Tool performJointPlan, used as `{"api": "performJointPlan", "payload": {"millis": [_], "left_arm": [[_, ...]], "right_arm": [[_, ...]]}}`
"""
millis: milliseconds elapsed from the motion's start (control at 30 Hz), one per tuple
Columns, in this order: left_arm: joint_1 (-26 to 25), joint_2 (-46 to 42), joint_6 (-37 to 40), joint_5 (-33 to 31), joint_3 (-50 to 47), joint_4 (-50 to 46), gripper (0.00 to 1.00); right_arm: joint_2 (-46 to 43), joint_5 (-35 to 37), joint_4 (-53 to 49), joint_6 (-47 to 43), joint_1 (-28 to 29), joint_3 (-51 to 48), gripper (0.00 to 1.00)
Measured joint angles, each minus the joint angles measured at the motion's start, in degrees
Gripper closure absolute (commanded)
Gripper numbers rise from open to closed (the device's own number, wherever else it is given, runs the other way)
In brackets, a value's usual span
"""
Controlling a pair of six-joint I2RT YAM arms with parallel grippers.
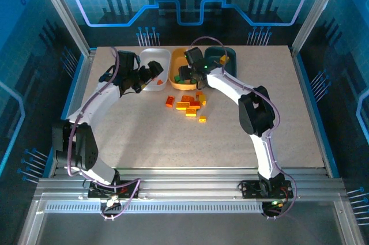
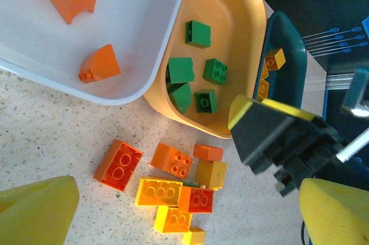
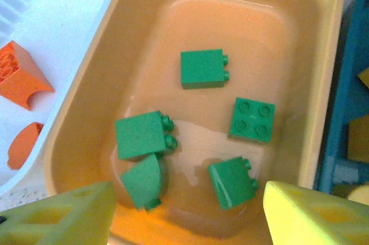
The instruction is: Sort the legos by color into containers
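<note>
Top external view puts the loose legos (image 1: 190, 105) on the table (image 1: 144, 141), just baseward of the orange-yellow tray (image 1: 176, 86). Right jaws hang over that tray, parted and empty, above the green bricks (image 3: 202, 68). Left jaws stand wide at the white tray (image 1: 157, 60). Judge the right arm (image 1: 230, 86) nearer: draw it baseward

Three trays in a row at the back of the table (image 1: 144, 141), with loose bricks (image 1: 190, 105) in front of them.
The left tray (image 1: 152, 59) lies against the middle tray (image 3: 300, 55), and the right tray (image 1: 213, 53) sits just beside that on its other side. In the left tray lie two bricks (image 2: 97, 64), well apart; in the middle tray, five bricks (image 3: 202, 68); in the right tray, a few bricks (image 2: 274, 59). The loose bricks cluster on the table just before the middle tray, several touching.
</note>
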Motion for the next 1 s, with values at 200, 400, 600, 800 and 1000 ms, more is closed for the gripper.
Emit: {"api": "performJointPlan", "payload": {"millis": [200,400,600,800,1000], "left_arm": [[1.4,0.0,0.0,-1.8,-0.1,-0.5,0.01],[6.2,-0.1,-0.1,-4.7,-1.1,-0.8,0.01],[7.5,-0.1,-0.1,-5.5,-1.1,-0.9,0.01],[7.5,-0.1,-0.1,-5.5,-1.1,-0.9,0.01],[7.5,-0.1,-0.1,-5.5,-1.1,-0.9,0.01]], "right_arm": [[-7.7,3.2,1.4,5.1,9.0,-10.5,0.26],[-3.7,3.0,1.2,10.2,16.1,-10.4,0.25],[4.4,2.9,-1.4,12.3,15.3,-5.0,0.25],[7.6,1.4,-2.4,12.2,14.9,-1.1,0.27],[10.8,0.9,-2.4,11.5,14.7,2.3,0.35]]}}
